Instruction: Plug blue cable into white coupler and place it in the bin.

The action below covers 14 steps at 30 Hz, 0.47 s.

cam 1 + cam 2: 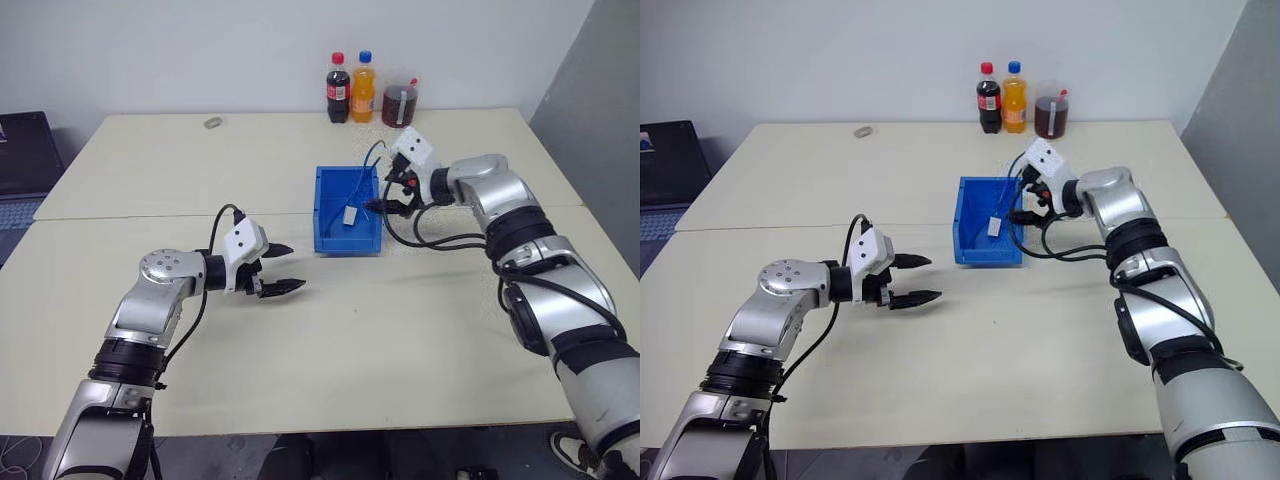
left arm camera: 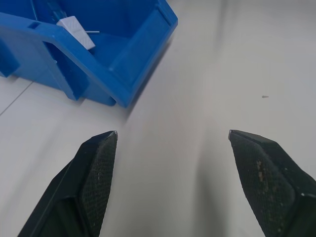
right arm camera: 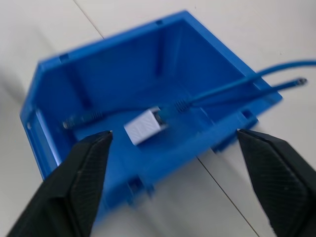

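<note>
Cable (image 3: 217, 94) plugged into coupler (image 3: 144, 126), both in the bin (image 3: 69, 79); right gripper (image 3: 173, 143) and left gripper (image 2: 173, 136) both wide open, empty — I'd just back out.

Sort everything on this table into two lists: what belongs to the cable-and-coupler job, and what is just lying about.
Belongs to the job:
- blue cable, trailing over the bin's wall
- white coupler, lying inside the bin
- bin

Just lying about:
- cola bottle
- orange bottle
- jar of dark drink
- small grey ring
</note>
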Motion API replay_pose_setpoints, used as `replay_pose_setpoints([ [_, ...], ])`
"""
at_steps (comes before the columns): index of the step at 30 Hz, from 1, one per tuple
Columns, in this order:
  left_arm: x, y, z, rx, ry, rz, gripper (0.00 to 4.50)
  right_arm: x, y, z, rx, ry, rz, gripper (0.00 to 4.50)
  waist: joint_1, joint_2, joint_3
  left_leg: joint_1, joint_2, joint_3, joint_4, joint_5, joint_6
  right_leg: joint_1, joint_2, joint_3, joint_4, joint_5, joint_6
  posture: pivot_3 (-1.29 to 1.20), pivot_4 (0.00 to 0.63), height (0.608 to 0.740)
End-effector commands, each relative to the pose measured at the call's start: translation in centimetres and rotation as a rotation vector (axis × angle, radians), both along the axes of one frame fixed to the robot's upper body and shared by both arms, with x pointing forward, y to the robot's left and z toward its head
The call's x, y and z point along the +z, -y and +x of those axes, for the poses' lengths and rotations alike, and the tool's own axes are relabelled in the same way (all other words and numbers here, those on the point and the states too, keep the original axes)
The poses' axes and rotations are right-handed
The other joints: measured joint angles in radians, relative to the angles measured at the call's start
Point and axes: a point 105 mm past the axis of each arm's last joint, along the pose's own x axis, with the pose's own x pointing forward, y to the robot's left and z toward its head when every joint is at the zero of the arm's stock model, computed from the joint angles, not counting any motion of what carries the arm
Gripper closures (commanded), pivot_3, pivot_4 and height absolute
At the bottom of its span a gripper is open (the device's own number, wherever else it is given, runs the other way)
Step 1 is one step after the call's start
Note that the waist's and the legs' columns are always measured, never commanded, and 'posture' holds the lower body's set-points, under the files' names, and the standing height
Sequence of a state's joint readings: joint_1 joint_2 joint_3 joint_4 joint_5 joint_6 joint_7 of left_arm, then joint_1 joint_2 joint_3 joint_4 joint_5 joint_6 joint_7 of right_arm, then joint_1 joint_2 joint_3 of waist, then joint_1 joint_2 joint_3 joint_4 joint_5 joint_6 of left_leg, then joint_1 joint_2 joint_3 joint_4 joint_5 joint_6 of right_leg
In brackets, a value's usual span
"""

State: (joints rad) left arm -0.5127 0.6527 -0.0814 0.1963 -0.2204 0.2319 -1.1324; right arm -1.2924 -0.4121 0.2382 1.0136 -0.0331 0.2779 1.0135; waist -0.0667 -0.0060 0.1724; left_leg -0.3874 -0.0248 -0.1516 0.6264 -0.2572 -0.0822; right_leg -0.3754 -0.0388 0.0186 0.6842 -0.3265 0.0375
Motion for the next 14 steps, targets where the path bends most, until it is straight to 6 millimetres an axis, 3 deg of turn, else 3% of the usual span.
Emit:
replay_pose_setpoints([
  [1,1.1,-1.0,0.8,0.070,0.034,-0.033,0.69,2.5,1.4,-1.3,0.056,0.059,0.067,0.02,0.001,0.000,0.000,0.000,0.000,0.000,0.000,0.000,0.000,0.000,0.000,0.000,0.000,0.000,0.000,0.00,0.150,0.740],
  [4,1.4,-2.2,1.0,0.130,0.045,-0.023,0.69,3.0,2.9,-3.7,0.076,0.062,0.151,0.02,0.003,0.000,0.000,-0.001,0.001,-0.001,0.001,0.000,0.000,0.000,0.000,-0.001,0.000,0.000,0.000,0.00,0.150,0.740],
  [8,2.9,-4.1,1.5,0.220,0.078,-0.033,0.69,1.5,6.0,-7.5,-0.009,0.055,0.200,0.02,0.010,0.000,0.000,-0.009,0.002,-0.003,0.003,0.000,0.000,-0.005,-0.002,-0.003,0.005,0.000,0.000,0.00,0.150,0.740],
  [14,4.1,-4.8,1.7,0.231,0.134,-0.043,0.69,1.1,6.7,-9.7,-0.105,0.049,0.285,0.02,0.004,0.000,0.000,-0.010,0.000,0.003,0.007,0.000,0.001,-0.010,-0.005,0.000,0.012,0.000,0.000,0.00,0.150,0.740],
])
